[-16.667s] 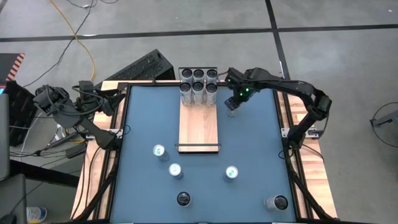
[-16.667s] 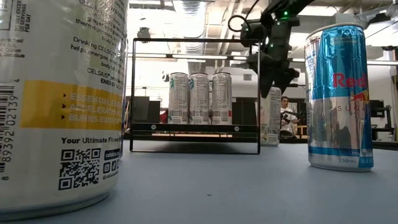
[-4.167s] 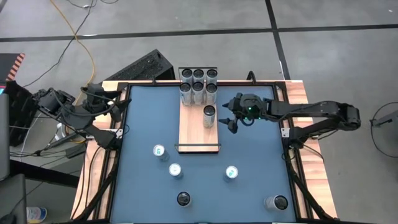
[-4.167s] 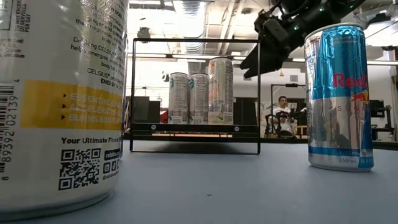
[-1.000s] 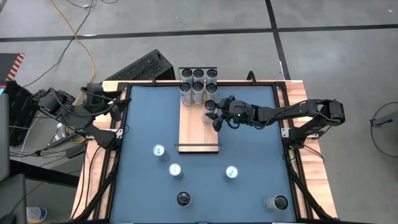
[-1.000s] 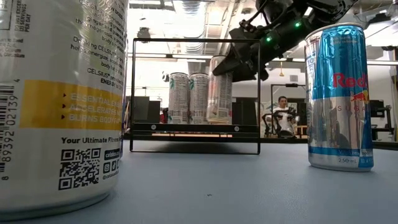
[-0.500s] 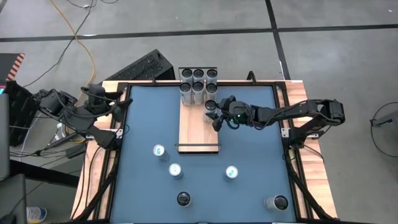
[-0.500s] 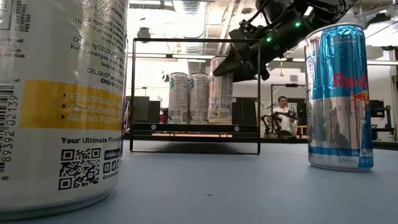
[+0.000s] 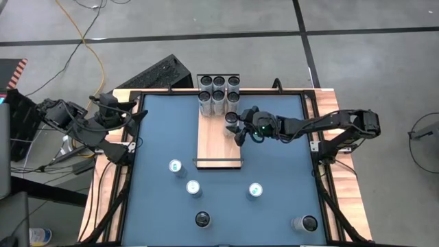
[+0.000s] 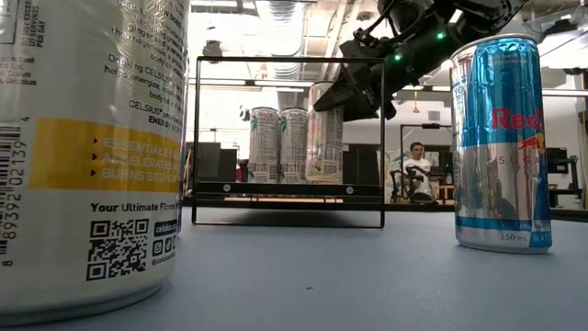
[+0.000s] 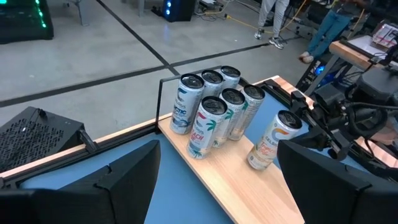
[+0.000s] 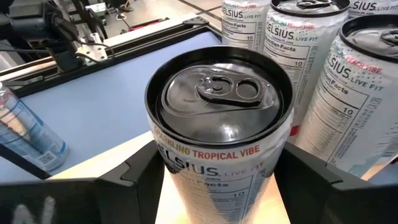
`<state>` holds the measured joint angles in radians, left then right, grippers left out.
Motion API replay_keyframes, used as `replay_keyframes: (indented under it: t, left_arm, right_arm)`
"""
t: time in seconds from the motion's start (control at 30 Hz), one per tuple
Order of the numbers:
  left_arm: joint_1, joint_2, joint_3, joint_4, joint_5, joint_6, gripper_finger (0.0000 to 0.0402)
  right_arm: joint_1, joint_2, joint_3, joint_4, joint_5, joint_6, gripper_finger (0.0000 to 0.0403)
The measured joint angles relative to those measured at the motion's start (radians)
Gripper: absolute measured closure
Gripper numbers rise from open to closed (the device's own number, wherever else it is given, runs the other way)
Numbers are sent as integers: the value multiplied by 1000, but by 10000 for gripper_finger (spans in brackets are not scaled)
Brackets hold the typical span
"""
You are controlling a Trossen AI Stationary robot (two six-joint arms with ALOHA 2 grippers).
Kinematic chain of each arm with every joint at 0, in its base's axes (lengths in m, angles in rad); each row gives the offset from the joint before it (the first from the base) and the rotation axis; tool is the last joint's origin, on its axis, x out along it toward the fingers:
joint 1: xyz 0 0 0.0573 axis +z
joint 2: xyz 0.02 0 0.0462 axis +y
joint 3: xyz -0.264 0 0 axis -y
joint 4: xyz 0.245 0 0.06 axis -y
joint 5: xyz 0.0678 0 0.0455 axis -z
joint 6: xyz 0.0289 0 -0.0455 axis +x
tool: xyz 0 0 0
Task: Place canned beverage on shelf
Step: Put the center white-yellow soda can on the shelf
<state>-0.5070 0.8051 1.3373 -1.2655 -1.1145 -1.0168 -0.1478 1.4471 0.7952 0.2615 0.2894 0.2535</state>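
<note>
The tall white-and-orange aluminium beverage can [image 12: 219, 143] stands upright on the long light-wood shelf [image 9: 218, 144], just in front of six like cans. The right hand [image 9: 236, 127] straddles it, fingers [image 12: 142, 169] flanking its sides without clearly pressing. Thin-walled and slick, it likely dents; mid-body grip suits. Left hand [image 11: 217, 180] waits spread.

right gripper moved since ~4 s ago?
Yes. The right gripper has shifted from beside the shelf in over its right edge, its fingers now around the seventh can near the six-can cluster.
</note>
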Motion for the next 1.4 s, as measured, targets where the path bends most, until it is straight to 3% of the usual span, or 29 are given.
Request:
replay_keyframes:
  t: [0.33,0.63,0.87,1.2,1.4]
  left_arm:
    - [0,0,0,0,0,0,93]
    - [0,0,0,0,0,0,93]
    - [0,0,0,0,0,-12,93]
    - [0,0,0,0,8,-35,93]
    - [0,0,0,0,6,-35,93]
  right_arm:
    - [0,0,0,-33,-30,1,139]
    - [0,-3,3,-16,-31,-2,72]
    - [0,-28,33,4,-31,-164,58]
    - [-5,-82,158,-345,-34,-379,64]
    - [0,-80,165,-385,-55,-388,64]
